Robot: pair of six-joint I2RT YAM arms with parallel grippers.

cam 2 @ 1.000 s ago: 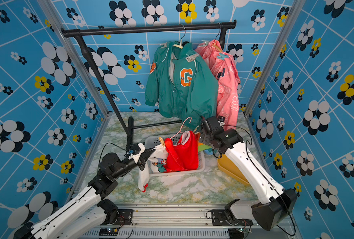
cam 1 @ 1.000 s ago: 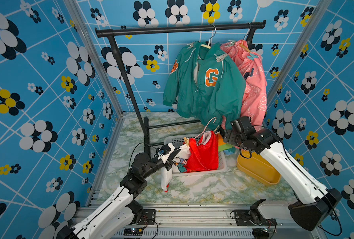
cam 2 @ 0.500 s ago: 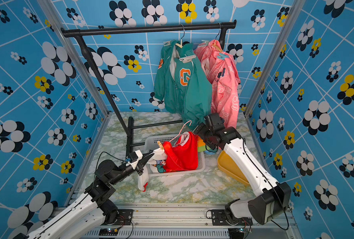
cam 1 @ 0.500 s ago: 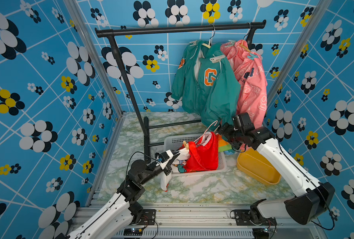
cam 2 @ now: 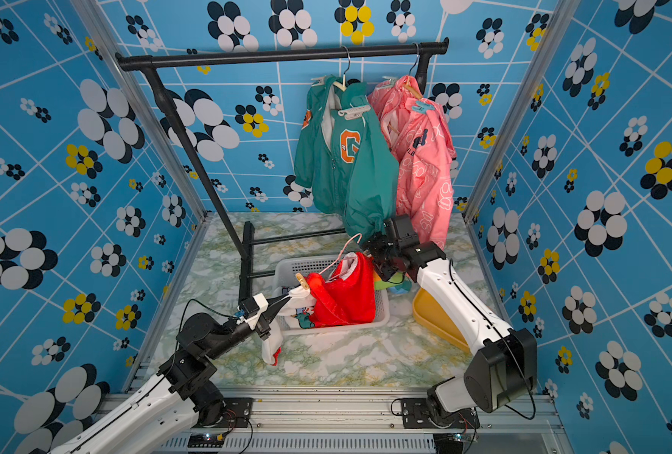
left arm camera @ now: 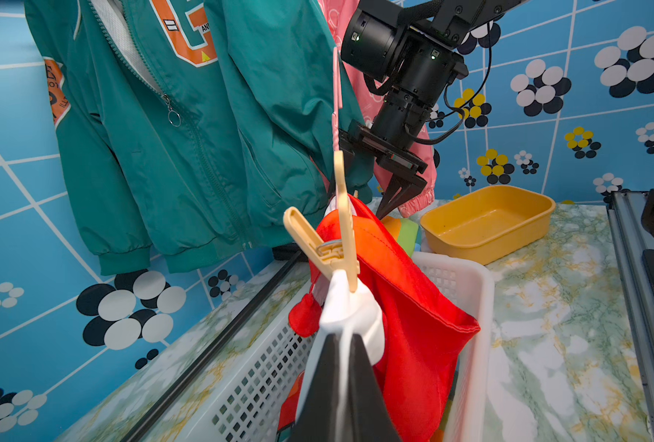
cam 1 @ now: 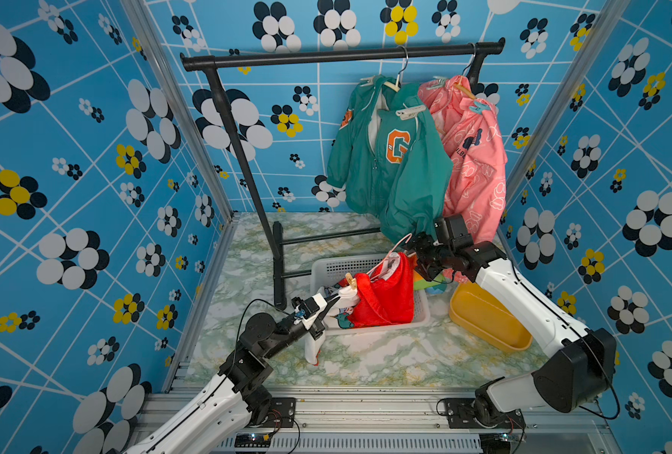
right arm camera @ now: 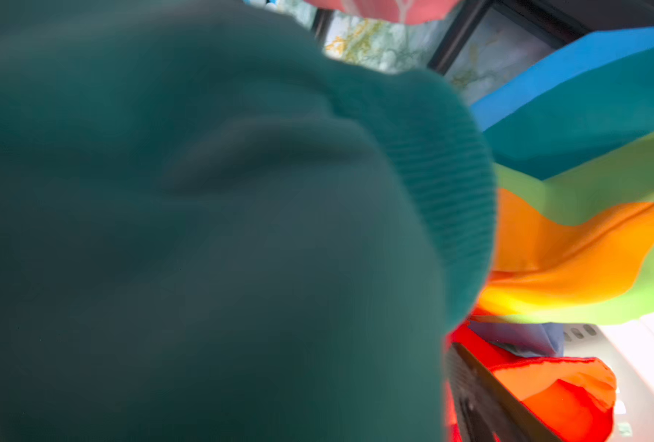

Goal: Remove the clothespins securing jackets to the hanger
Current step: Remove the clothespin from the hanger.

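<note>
Red jacket (cam 1: pixel 385 298) in basket (cam 1: pixel 350 267), centre: my left gripper (left arm camera: pixel 344 340) pinches its white sleeve (left arm camera: pixel 350 306) at 8 o'clock; right gripper (cam 1: pixel 417 253) gapes at 1 o'clock. Tan clothespin (left arm camera: pixel 318 248) unremoved; green jacket (cam 1: pixel 381 157), pink jacket (cam 1: pixel 472 157), 12 o'clock, hang pinned.

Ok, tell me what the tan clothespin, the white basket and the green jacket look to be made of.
Tan clothespin: likely moulded plastic, matte, uniform colour, no wood grain. White basket: plastic, glossy, perforated moulded walls. Green jacket: thin woven synthetic, probably nylon or polyester; faint sheen, creases, ribbed knit cuffs.

green jacket (cam 1: pixel 370 169) hanging, red jacket (cam 1: pixel 389 298) in basket (cam 1: pixel 328 271)
</note>
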